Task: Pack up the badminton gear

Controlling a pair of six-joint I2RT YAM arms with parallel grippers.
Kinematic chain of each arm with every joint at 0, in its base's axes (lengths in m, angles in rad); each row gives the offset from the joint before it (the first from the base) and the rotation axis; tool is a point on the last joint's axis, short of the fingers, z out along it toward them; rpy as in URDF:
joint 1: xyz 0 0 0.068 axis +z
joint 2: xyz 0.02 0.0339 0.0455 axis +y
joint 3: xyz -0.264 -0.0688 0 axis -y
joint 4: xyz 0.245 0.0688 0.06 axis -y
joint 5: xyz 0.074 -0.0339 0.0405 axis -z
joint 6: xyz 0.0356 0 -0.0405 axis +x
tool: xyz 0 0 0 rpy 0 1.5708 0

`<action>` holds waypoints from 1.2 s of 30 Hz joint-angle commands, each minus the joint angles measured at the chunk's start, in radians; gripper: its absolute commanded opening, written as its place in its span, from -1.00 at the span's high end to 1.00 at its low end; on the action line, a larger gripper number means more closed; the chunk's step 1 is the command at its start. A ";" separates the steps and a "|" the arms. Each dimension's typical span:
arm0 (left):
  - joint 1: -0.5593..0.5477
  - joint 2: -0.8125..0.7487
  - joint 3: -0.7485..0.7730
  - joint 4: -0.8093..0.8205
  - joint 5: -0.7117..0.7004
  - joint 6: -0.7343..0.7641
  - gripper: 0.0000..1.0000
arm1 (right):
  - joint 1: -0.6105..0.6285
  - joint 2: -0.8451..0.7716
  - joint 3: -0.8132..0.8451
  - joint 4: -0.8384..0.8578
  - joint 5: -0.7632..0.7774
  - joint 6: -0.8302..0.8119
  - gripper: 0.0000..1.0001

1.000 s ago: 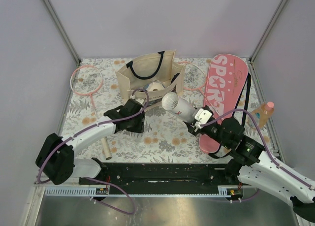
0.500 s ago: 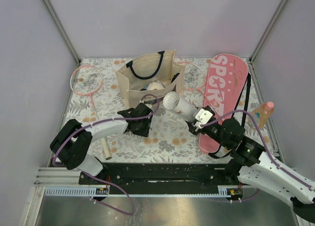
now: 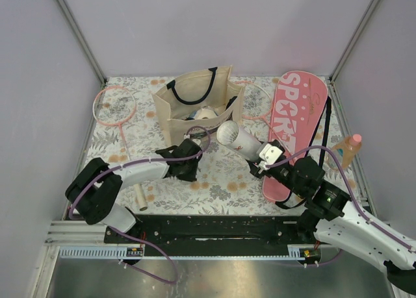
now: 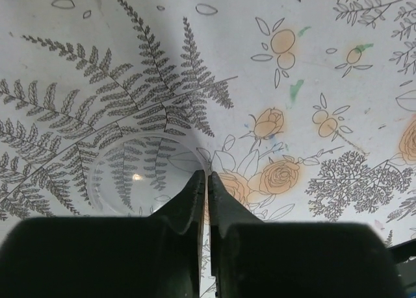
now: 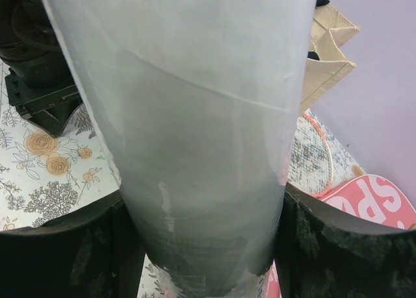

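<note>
Left jaws pinched, floral tablecloth (image 4: 338, 58), lilac walls (image 3: 208, 25)

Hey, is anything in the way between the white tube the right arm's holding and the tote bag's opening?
Nothing visible does. The right pincer holds the white tube, its open end just beside the front right corner of the tote bag; the left pincer, closed at the edge of a clear lid, sits lower, off that path.

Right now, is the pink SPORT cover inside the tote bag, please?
No, the pink SPORT cover lies on the table to the right of the tote bag.
</note>
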 commanded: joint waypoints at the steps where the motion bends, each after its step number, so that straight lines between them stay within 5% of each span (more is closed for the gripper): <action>1: -0.014 -0.057 -0.039 -0.025 -0.007 -0.030 0.98 | 0.010 -0.016 0.011 0.090 0.020 0.010 -0.32; 11: -0.013 -0.365 0.023 -0.142 0.013 -0.054 1.00 | 0.010 0.028 -0.013 0.156 -0.074 0.000 -0.31; 23: -0.013 -0.775 0.286 -0.220 -0.001 -0.042 1.00 | 0.010 0.130 -0.073 0.194 -0.361 -0.180 -0.33; 36: -0.011 -0.844 0.353 -0.168 0.351 0.141 1.00 | 0.010 0.303 0.069 0.039 -0.257 -0.201 -0.32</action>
